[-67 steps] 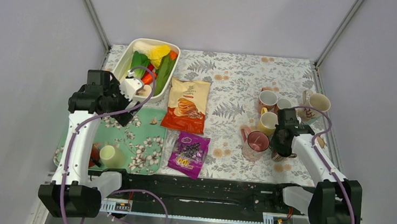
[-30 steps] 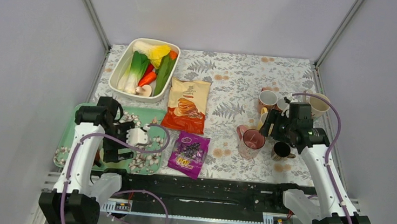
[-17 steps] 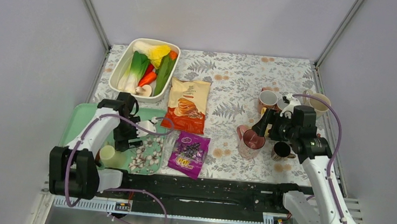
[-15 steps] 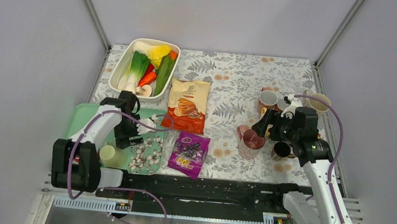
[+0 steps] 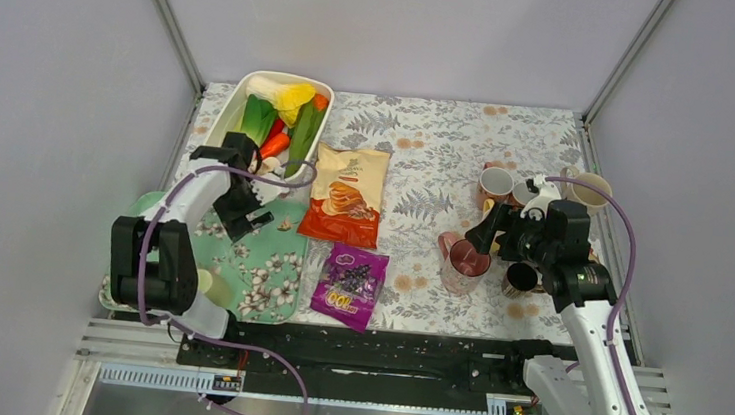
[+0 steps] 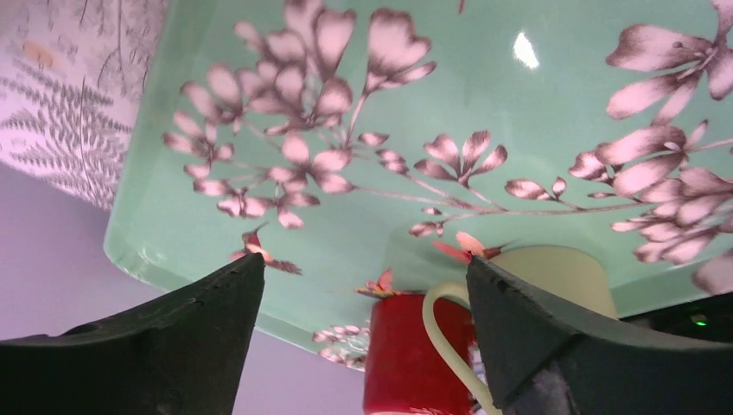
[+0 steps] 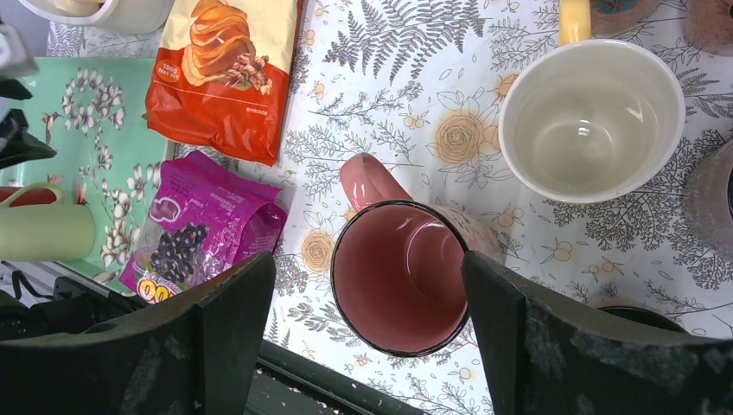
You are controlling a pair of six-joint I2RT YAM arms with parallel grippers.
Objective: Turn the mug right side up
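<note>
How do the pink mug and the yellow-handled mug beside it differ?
The pink mug is rose inside with a dark rim; the yellow-handled mug is cream inside with a pale rim. The pink mug's handle angles toward the orange snack bag; the yellow-handled mug's points away from the pink mug. Both stand upright, empty.

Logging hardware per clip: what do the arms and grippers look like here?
The left arm and right arm both have white links with black joints and a purple cable looped alongside. The gripper fingers are matte black and wedge-shaped. No markings legible.
</note>
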